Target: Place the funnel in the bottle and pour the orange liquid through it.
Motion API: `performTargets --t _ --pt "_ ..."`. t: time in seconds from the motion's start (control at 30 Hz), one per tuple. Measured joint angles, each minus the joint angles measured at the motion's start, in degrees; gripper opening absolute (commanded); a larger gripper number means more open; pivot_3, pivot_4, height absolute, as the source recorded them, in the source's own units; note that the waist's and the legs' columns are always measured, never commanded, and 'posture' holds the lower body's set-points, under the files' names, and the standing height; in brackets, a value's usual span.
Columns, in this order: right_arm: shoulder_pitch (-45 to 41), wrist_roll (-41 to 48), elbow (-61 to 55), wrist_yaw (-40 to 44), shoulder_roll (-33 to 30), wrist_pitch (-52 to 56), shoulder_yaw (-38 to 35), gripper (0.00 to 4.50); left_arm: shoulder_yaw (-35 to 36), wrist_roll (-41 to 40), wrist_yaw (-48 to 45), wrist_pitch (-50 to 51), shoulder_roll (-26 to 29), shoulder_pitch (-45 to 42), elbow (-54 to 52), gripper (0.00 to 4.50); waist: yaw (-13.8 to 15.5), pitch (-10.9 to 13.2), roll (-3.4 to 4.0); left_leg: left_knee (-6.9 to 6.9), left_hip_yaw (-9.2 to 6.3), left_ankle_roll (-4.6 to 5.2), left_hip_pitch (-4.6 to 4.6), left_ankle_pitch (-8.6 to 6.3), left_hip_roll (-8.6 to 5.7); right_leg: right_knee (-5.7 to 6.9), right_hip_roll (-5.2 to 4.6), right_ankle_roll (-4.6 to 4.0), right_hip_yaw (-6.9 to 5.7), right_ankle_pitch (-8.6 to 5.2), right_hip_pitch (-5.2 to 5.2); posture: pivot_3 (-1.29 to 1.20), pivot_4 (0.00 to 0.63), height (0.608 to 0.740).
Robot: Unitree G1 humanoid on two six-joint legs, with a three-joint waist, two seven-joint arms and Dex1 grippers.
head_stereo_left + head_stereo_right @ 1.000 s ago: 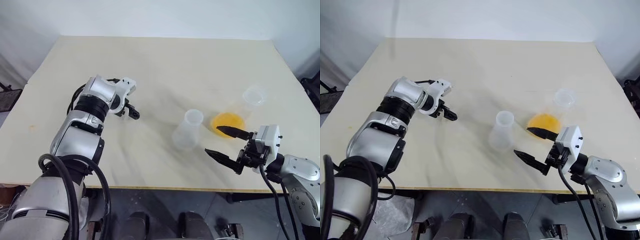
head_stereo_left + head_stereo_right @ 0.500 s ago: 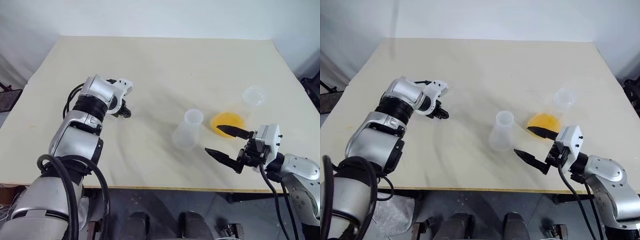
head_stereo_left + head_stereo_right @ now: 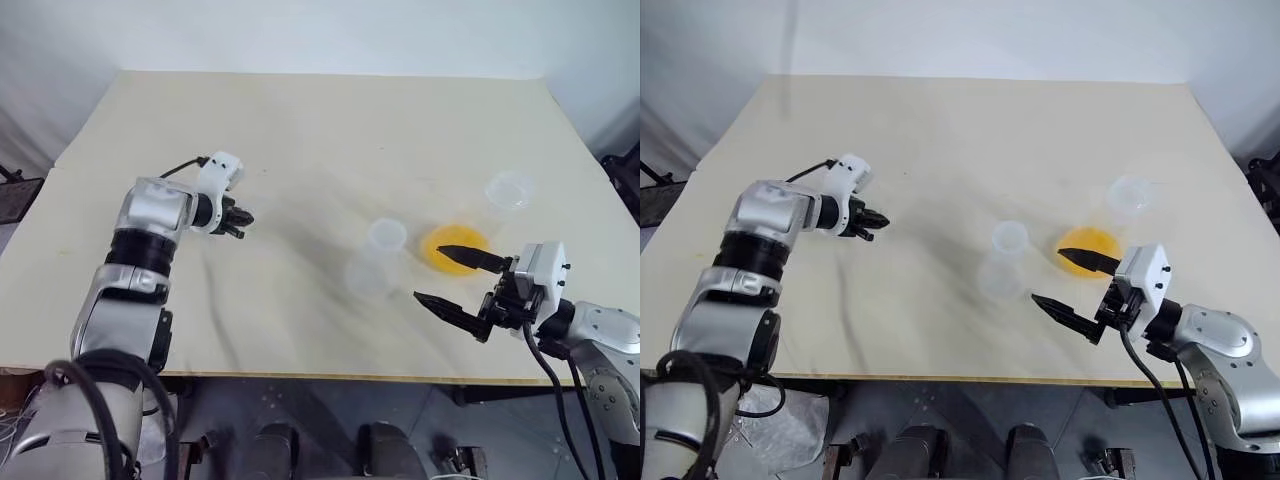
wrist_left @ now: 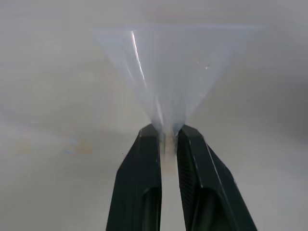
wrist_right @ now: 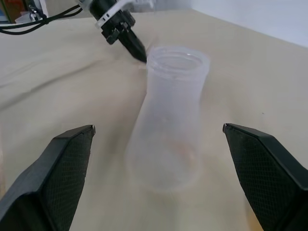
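clear: one funnel point(image 4: 173, 77), one bottle point(image 3: 372, 262)

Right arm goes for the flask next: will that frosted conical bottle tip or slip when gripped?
The bottle stands upright on a wide base, so tipping seems unlikely. It looks empty and thin-walled: probably light, may flex. Its smooth tapered sides could slip in the open right gripper.

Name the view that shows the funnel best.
The left wrist view: the funnel spreads wide and clear there, its stem pinched in the left claw. In the eye views it is too faint to make out at that claw's tips. The right wrist view shows the claw, not the funnel clearly.
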Motion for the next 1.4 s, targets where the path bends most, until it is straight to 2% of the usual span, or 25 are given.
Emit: performTargets --t 0.17,0.37,0.6,1.0,1.4 --pt "1.6 0.8 -0.2 0.8 -1.2 0.5 -1.7 4.5 11.8 -12.2 -2.8 -8.7 -3.0 6.9 -12.8 0.16 0.2 0.0 0.0 0.06 -0.07 0.0 -0.07 0.0 -0.04 -0.04 -0.04 0.0 -0.03 0.0 0.03 0.0 0.15 0.74" --pt "2.4 1.9 -0.6 0.8 -1.9 1.4 -3.1 4.5 13.6 -22.5 -11.3 -18.5 -7.7 11.2 -20.7 0.16 0.1 0.0 0.0 0.07 -0.04 0.01 -0.08 0.0 -0.03 -0.04 -0.01 0.0 -0.07 0.0 0.06 0.0 0.15 0.74" --pt "2.1 1.9 -0.8 0.7 -1.9 1.4 -3.1 4.5 11.0 -28.3 -12.7 -19.2 -12.3 11.1 -26.0 0.16 0.1 0.0 0.0 0.07 -0.04 0.02 -0.08 0.0 -0.02 -0.03 0.02 0.0 -0.06 0.0 0.07 0.0 0.15 0.74" --pt "0.4 1.9 -1.5 -2.4 -1.1 2.1 -2.5 4.5 3.4 -31.8 -17.6 -19.1 -16.4 11.4 -29.2 0.16 0.1 0.0 0.01 0.07 -0.03 0.02 -0.07 0.01 -0.01 -0.08 0.05 0.0 -0.05 0.0 0.09 0.0 0.15 0.74" --pt "-0.5 1.9 -2.0 -4.4 0.0 2.7 -0.5 4.5 -4.2 -27.7 -21.4 -24.6 -21.4 10.5 -18.9 0.16 0.1 0.0 0.01 0.06 -0.02 0.04 -0.09 0.01 -0.04 -0.17 0.07 0.0 -0.07 0.0 0.12 0.0 0.15 0.74"
